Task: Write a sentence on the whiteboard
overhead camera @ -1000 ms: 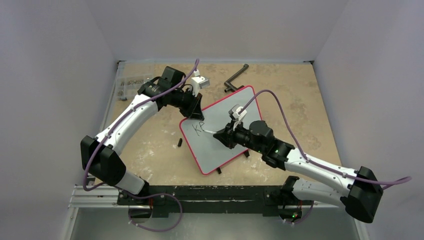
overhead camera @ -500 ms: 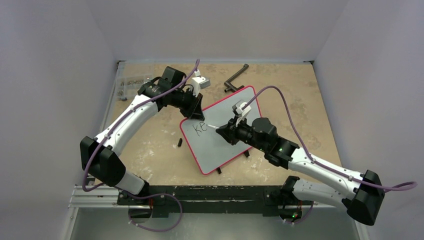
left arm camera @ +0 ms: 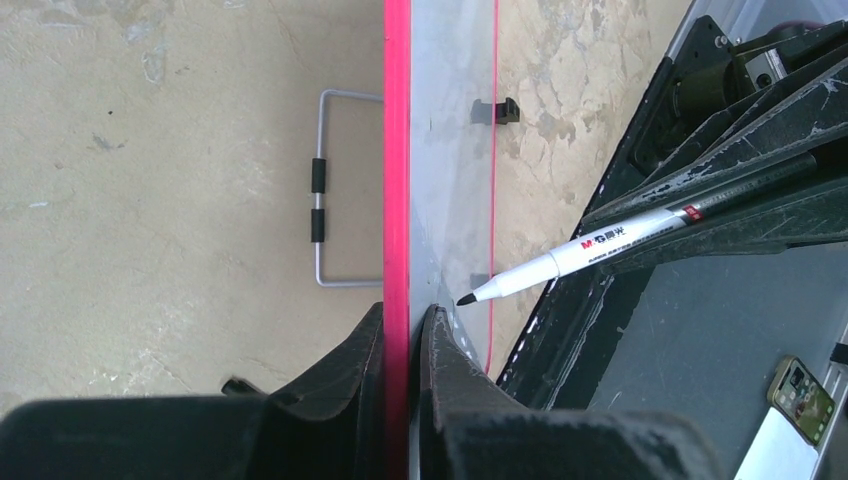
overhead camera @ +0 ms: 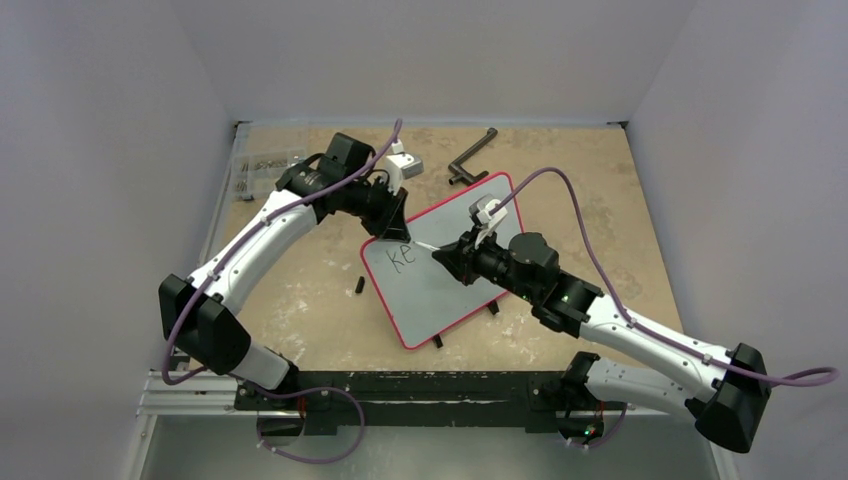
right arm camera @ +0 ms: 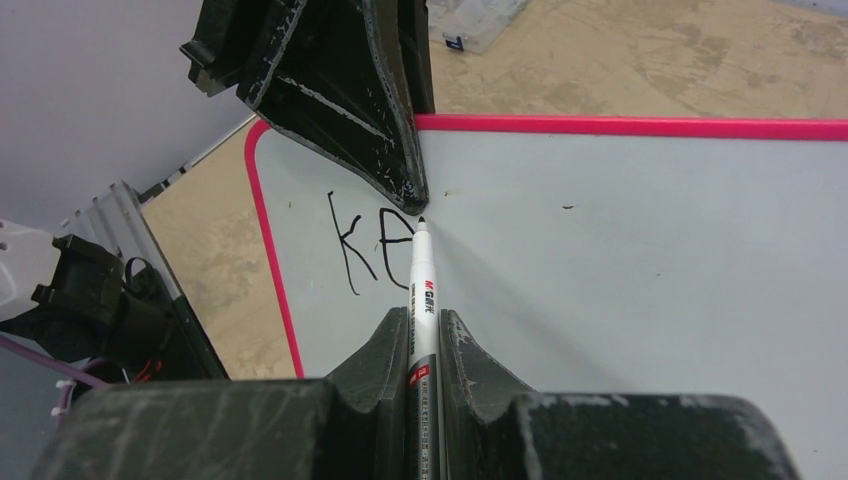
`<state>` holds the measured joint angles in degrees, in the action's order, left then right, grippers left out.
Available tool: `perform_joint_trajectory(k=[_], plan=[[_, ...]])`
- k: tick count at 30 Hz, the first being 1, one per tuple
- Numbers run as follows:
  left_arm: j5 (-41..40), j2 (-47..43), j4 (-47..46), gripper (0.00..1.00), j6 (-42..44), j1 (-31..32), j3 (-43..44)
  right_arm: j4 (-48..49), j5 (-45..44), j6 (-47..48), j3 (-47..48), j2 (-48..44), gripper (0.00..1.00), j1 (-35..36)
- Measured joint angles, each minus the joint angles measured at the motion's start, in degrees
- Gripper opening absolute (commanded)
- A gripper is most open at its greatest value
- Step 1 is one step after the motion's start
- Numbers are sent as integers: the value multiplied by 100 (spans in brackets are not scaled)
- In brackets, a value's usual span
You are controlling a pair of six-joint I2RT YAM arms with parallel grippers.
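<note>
The right end effector (right arm camera: 416, 322) grips the marker (right arm camera: 421, 285), tip just right of the sentence (right arm camera: 362, 248). The left end effector (left arm camera: 403, 318) clamps the whiteboard (left arm camera: 450, 150).

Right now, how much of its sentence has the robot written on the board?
Done: just two black letters, K and E, near a corner of the whiteboard. In hand: the right gripper holds the marker, tip just past the E, while the left gripper pinches the red rim. Left: nearly everything; the rest of the board has no writing.
</note>
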<state>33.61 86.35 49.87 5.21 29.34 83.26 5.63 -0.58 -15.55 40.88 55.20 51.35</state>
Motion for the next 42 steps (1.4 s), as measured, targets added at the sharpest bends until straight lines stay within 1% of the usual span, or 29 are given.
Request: perform_joint_trajectory(k=[20, 29, 42], plan=[[-136, -197, -22, 0, -13, 31, -142, 46, -2, -50, -144, 76, 0, 2], [-151, -199, -39, 0, -11, 31, -153, 11, -219, -68, -142, 76, 0, 39], [-179, -205, -37, 0, -13, 31, -162, -92, -396, -42, 125, 188, 0, 37]])
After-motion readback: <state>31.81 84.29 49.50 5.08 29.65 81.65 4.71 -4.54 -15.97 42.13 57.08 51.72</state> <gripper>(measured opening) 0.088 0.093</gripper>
